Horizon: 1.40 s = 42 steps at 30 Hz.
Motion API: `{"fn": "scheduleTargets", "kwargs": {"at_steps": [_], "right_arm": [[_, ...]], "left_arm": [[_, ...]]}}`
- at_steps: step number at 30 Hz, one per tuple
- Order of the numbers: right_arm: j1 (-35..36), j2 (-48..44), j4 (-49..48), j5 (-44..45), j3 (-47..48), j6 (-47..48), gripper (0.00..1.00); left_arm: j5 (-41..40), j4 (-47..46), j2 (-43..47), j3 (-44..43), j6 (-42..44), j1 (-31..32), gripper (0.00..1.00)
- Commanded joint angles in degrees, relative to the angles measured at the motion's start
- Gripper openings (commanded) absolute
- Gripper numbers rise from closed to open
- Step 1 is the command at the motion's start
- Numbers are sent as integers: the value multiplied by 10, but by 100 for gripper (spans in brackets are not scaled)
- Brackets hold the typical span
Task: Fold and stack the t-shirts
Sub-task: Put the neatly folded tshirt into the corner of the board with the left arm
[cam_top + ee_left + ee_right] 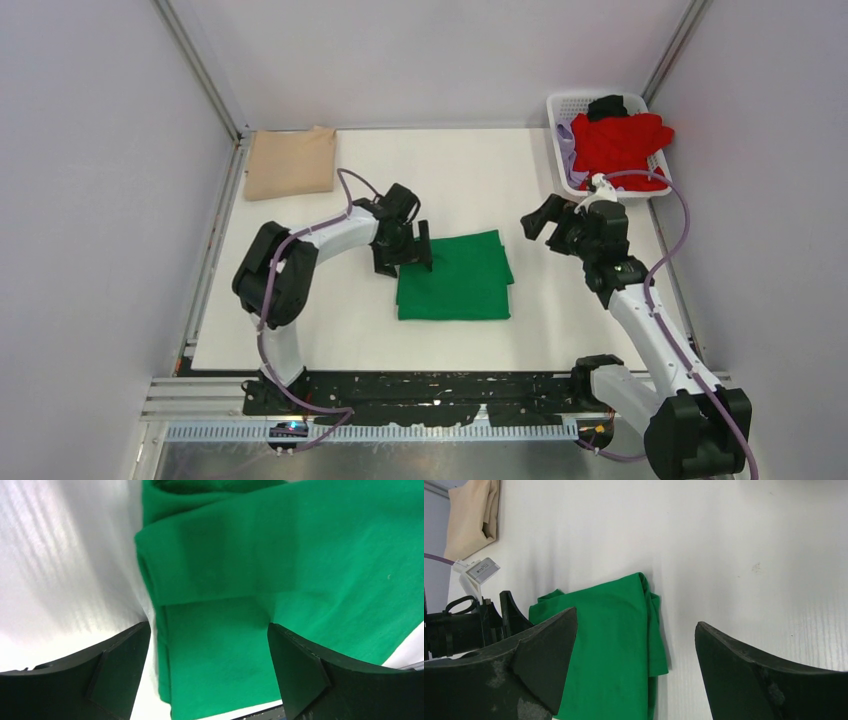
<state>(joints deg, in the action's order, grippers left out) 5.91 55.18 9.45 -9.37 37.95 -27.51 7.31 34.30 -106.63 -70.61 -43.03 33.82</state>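
Observation:
A folded bright green t-shirt (455,276) lies in the middle of the white table. My left gripper (405,258) is open at the shirt's far left corner, its jaws straddling the folded edge (210,645). My right gripper (545,222) is open and empty, hovering above the table right of the green shirt (609,645). A folded tan t-shirt (291,162) lies at the far left corner, also in the right wrist view (471,517). A red t-shirt (620,145) is heaped in the white basket (562,108), over a lilac garment (566,152) and a black one (608,106).
The basket stands at the far right corner of the table. Grey walls close in the left, right and back. The left arm's cable loops above the table near the tan shirt.

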Motion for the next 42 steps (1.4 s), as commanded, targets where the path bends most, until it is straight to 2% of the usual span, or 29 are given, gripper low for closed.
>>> {"fn": "scheduleTargets", "kwargs": {"at_steps": [1, 6, 10, 15, 17, 18, 24, 30, 32, 39, 42], "right_arm": [[-7, -17, 6, 17, -4, 25, 96], [-13, -19, 7, 16, -8, 32, 96], [-18, -17, 7, 12, -11, 32, 96], [-23, -23, 7, 11, -16, 32, 96], [-25, -25, 7, 12, -16, 32, 95], [-25, -26, 7, 13, -17, 32, 95], [-29, -26, 7, 15, -18, 33, 96], [-30, -27, 7, 24, -17, 42, 96], [-30, -25, 7, 26, -17, 45, 95], [-33, -15, 7, 46, -12, 54, 96], [-35, -6, 7, 43, -6, 56, 95]], "left_arm": [[-33, 14, -41, -34, -9, 22, 90], [-44, 40, -78, -80, -25, 47, 86], [-84, 73, -122, -118, -46, 73, 73], [-145, 151, -188, -182, -52, 102, 35], [-158, 179, -207, -206, -51, 104, 4], [-170, 193, -212, -217, -50, 104, 0], [-272, 204, -164, -264, -6, 103, 0], [-439, 248, -158, -368, 83, 84, 0], [-461, 224, -153, -379, 137, 68, 0], [-577, 53, -96, -316, 357, 15, 0], [-590, 1, -89, -317, 423, -16, 0]]}}
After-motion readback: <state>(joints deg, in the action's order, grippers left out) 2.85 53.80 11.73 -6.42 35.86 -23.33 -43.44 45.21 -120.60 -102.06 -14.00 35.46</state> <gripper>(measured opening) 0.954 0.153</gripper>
